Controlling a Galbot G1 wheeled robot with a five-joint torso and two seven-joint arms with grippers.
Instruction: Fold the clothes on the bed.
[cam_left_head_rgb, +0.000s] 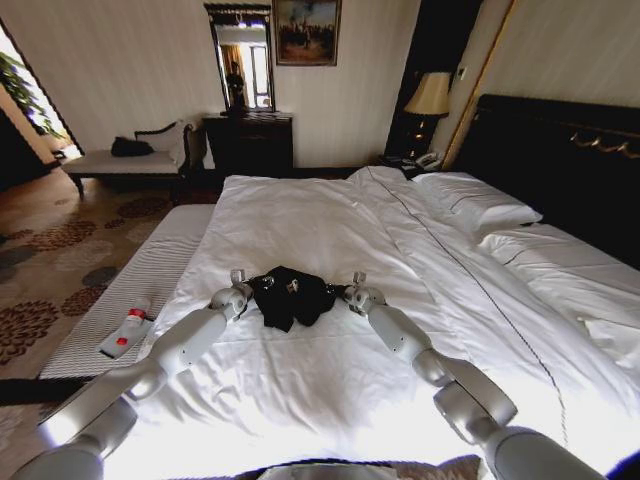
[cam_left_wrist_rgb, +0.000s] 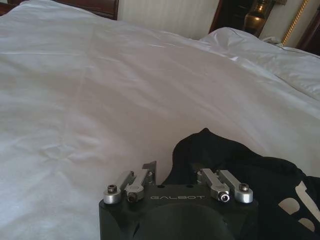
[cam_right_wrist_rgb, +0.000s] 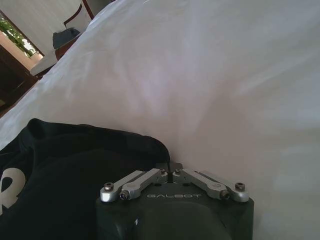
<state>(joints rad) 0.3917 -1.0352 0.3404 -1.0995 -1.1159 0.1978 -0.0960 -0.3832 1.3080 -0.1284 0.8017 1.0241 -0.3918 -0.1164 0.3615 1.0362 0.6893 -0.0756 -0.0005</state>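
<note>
Clothes (cam_left_head_rgb: 291, 296) lie bunched near foot of bed (cam_left_head_rgb: 330, 220), between two grippers. Left gripper (cam_left_head_rgb: 247, 284) jaws spread at one edge; right gripper (cam_left_head_rgb: 352, 291) jaws pressed together, pinching opposite edge.

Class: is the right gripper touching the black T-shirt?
Touching. In the right wrist view the right gripper, fingers closed together, sits against the black T-shirt edge on the bed.
</note>
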